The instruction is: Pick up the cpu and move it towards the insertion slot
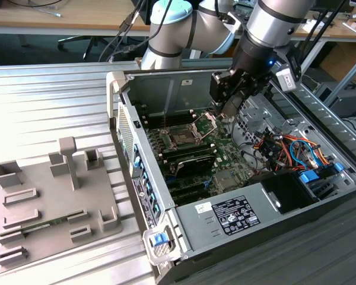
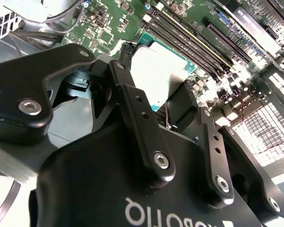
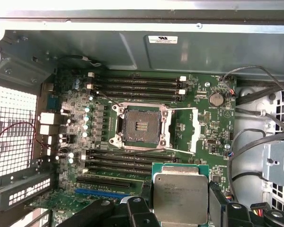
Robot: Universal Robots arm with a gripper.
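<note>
The black jaws of the gripper (image 3: 180,208) hold the flat square cpu with a pale metal top (image 3: 181,197) by two opposite edges, above the green motherboard (image 3: 203,113) and beside the square dark insertion slot with a silver frame (image 3: 141,126), whose hinged plate stands open. The grip looks thin, so the chip could tilt or slip and damage the socket contacts. Long black memory slots (image 3: 132,85) lie just beside the socket, and loose cables (image 1: 285,148) hang near the arm.

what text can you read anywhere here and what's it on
None reads clearly.
Label on the metal cover: too small.
White sticker on the case wall: blurred.
Print on the cpu: too faint.
Lettering on the gripper: upside down, cut off.
</note>
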